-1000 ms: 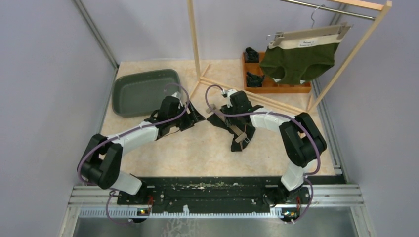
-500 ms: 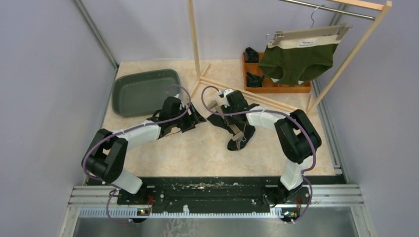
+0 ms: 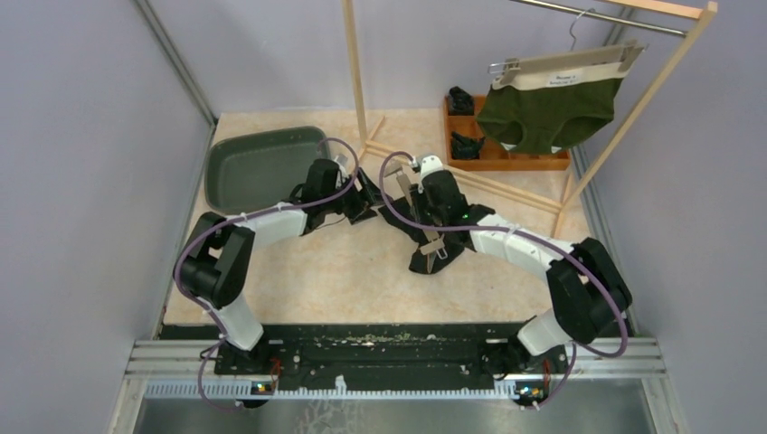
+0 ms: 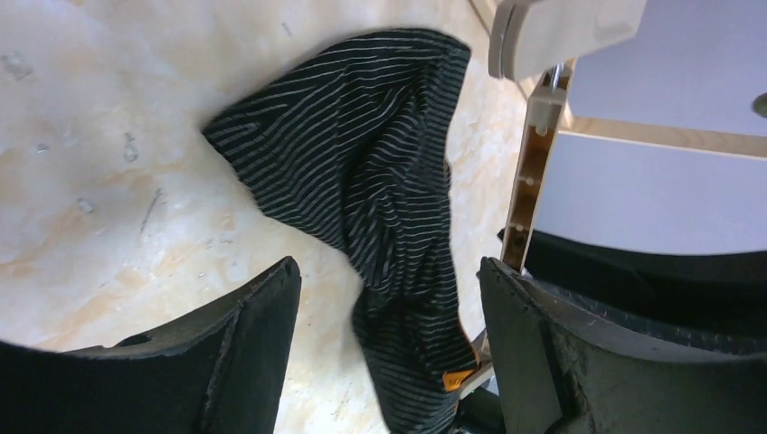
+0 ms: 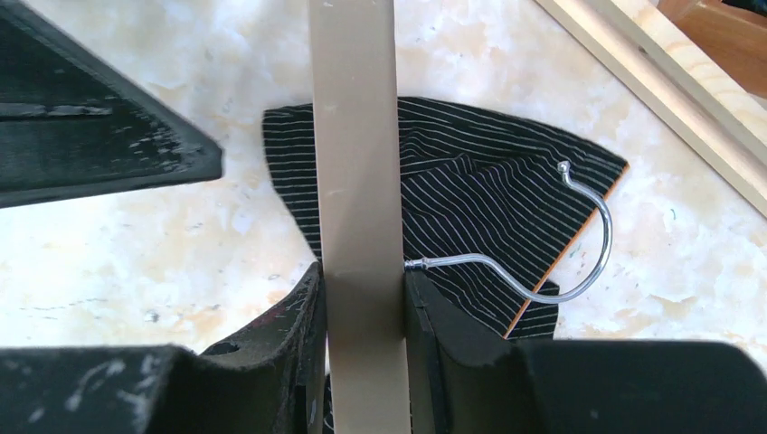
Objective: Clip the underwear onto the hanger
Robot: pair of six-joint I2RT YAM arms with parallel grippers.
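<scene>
The black striped underwear lies crumpled on the table, under and beside the beige hanger. My right gripper is shut on the hanger's bar, next to its metal hook, with the underwear below it. My left gripper is open and empty, just left of the cloth. In the left wrist view the underwear lies between and beyond my spread fingers, and the hanger's end shows at the top right. I cannot see the hanger's clips clearly.
A grey-green tray sits at the back left. A wooden rack frame stands behind the grippers. On it a second hanger holds green underwear. A wooden box with black items sits at the back right.
My left gripper has moved up and right, closer to the underwear. My right arm has swung its elbow out to the right, and its gripper has risen with the hanger.
</scene>
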